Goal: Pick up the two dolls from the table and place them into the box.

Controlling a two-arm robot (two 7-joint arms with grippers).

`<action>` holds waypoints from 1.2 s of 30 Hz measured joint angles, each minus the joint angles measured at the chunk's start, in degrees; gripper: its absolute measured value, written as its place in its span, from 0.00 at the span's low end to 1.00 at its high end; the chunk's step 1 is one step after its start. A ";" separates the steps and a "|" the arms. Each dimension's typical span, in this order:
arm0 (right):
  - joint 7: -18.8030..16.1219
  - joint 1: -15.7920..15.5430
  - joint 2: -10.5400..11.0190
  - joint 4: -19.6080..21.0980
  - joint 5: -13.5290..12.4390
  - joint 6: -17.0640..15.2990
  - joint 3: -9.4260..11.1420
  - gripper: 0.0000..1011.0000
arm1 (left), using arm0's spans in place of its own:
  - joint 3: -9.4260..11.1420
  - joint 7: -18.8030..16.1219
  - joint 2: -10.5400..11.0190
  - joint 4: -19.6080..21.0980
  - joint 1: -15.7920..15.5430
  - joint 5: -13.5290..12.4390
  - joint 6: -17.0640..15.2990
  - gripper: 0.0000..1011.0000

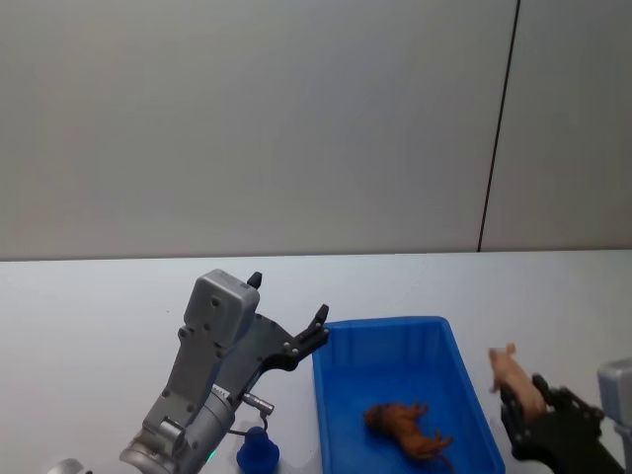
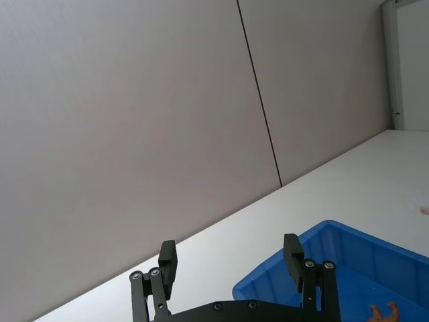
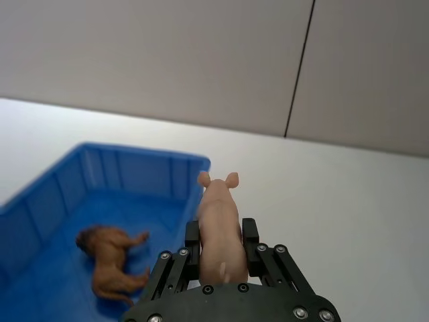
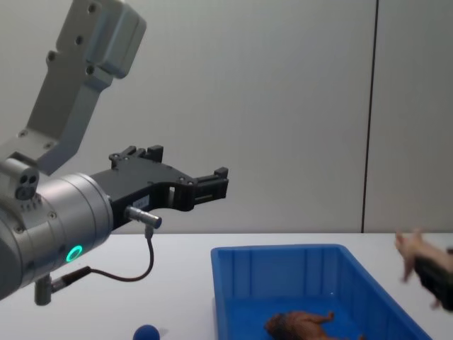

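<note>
While lion [image 1: 408, 428] lies in box [image 1: 385, 331], R tool [image 3: 221, 235] grips pig [image 3: 218, 201].

Blue box [image 1: 387, 354], brown lion [image 1: 408, 427], pink pig [image 1: 517, 379].
The box is bright blue all over, with the reddish-brown lion inside it. Right of the box, the pale pink pig shows against my black right pincer [image 3: 221, 235]. Left of the box, my left pincer [image 2: 230, 249] is black, on a silver-grey arm [image 4: 56, 212] with a green light [image 4: 73, 251]. The table [image 1: 99, 306] is white and the wall [image 1: 247, 118] is grey.
</note>
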State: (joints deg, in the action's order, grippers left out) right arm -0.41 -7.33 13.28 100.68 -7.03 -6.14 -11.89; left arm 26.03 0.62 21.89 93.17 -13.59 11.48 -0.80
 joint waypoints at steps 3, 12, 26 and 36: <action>-1.68 1.36 -0.65 0.89 0.36 0.47 -0.25 0.36 | 0.00 0.00 0.00 0.00 0.00 0.00 0.00 0.99; -6.42 5.33 -2.98 0.19 1.34 0.47 -1.40 0.36 | 0.00 0.00 0.00 0.00 0.00 0.00 0.00 0.99; -10.72 10.78 -6.29 -5.26 3.67 -1.06 -2.95 0.71 | 0.00 0.00 0.00 0.00 0.00 0.00 0.00 0.99; -8.74 10.84 -6.30 -5.51 4.60 -1.27 -2.81 0.99 | 0.00 0.00 0.00 0.00 0.00 0.00 0.00 0.99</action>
State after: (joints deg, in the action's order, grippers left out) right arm -9.15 3.51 6.98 95.18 -2.43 -7.41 -14.69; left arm 26.02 0.62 21.89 93.18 -13.59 11.48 -0.80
